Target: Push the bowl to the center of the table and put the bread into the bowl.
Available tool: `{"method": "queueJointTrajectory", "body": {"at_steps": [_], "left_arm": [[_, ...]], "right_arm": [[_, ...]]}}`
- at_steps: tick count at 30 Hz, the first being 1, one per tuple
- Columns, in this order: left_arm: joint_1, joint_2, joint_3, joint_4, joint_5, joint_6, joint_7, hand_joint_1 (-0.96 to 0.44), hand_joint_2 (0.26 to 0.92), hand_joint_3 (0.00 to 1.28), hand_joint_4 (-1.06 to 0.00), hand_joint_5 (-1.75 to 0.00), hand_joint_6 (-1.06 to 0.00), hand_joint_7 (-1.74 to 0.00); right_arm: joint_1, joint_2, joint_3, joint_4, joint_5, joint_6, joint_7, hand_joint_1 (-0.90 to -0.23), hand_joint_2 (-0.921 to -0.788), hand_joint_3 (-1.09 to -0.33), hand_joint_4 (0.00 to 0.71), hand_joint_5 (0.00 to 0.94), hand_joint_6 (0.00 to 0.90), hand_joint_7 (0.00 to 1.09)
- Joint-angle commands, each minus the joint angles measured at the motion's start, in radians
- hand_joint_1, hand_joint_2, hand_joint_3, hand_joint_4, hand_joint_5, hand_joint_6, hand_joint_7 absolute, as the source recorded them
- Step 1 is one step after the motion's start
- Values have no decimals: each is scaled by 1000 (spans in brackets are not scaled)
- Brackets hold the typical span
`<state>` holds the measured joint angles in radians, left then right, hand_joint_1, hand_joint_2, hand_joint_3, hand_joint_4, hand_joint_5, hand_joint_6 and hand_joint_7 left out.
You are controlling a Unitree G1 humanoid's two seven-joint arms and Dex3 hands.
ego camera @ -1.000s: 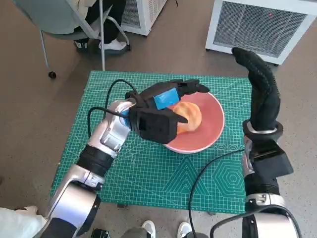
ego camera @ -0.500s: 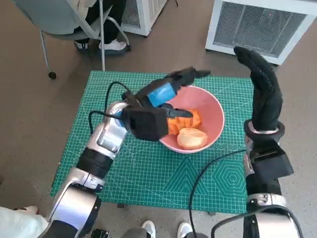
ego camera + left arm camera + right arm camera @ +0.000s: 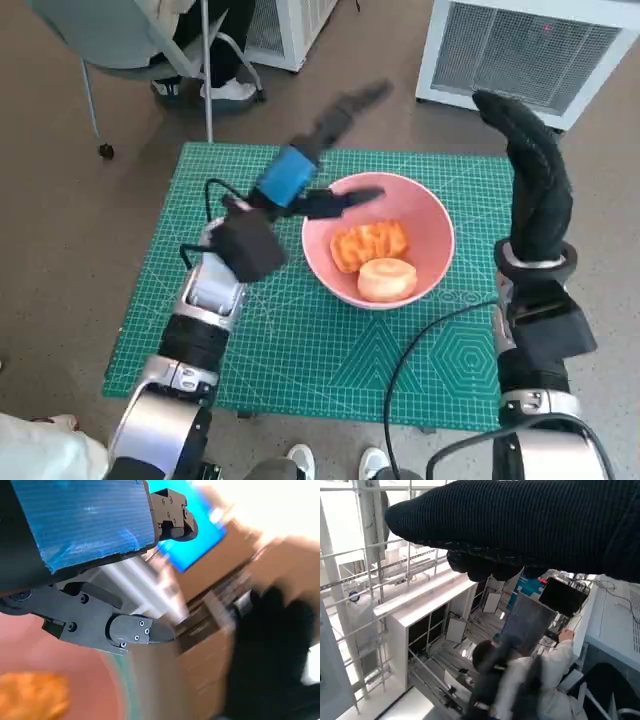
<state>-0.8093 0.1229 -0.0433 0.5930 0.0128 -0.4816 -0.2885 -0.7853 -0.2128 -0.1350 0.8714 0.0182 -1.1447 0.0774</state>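
The fingers (image 3: 345,105) of the left hand (image 3: 300,175) are spread wide and hold nothing; they are blurred with motion, lifted up and away toward the far left of the pink bowl (image 3: 435,225). A second ago that hand lay low over the bowl with the bread under it; half a second ago it was already rising, with a pale round piece showing below it. Now the hand is clear of the rim and the bread sits in the bowl: an orange ridged piece (image 3: 370,243) toward the middle and a pale round bun (image 3: 387,279) on the near side, the two touching. The left wrist view catches a corner of the orange piece (image 3: 31,701) against the pink wall (image 3: 95,680).

The bowl stands on the green mat (image 3: 300,340) covering the counter, a little right of the middle. I judge the bread step done; whether the bowl counts as centred is a closer call.

The right hand (image 3: 530,175) stands upright at the right edge of the counter, apart from the bowl, holding nothing, its fingers close together and bent forward at the top.

The mat carries printed grid lines and shapes, but no brand or lettering is readable in any view.
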Motion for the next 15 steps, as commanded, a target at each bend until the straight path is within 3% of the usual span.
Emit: {"method": "queueJointTrajectory", "body": {"at_steps": [1, 3, 9, 15], "left_arm": [[48, -33, 38, -82, -72, -22, 13, -450, 921, 350, -176, -36, -99, -348], [64, -42, 47, -114, -86, -32, 20, -450, 921, 382, -184, -35, -95, -345], [87, -50, 60, -156, -102, -70, 25, -477, 921, 447, -192, -16, -50, -424], [101, -53, 64, -194, -136, -73, 4, -490, 921, 480, -186, -2, -4, -514]], "right_arm": [[-5, 3, 7, -30, 79, 49, 65, -577, -921, -810, 354, 1, 211, 277], [-11, 5, 7, -49, 126, 74, 101, -579, -921, -791, 360, 4, 217, 279], [-15, 20, 5, -115, 226, 153, 181, -588, -921, -764, 372, 8, 239, 284], [-9, 34, 1, -177, 263, 213, 217, -592, -921, -766, 379, 9, 250, 287]]}}
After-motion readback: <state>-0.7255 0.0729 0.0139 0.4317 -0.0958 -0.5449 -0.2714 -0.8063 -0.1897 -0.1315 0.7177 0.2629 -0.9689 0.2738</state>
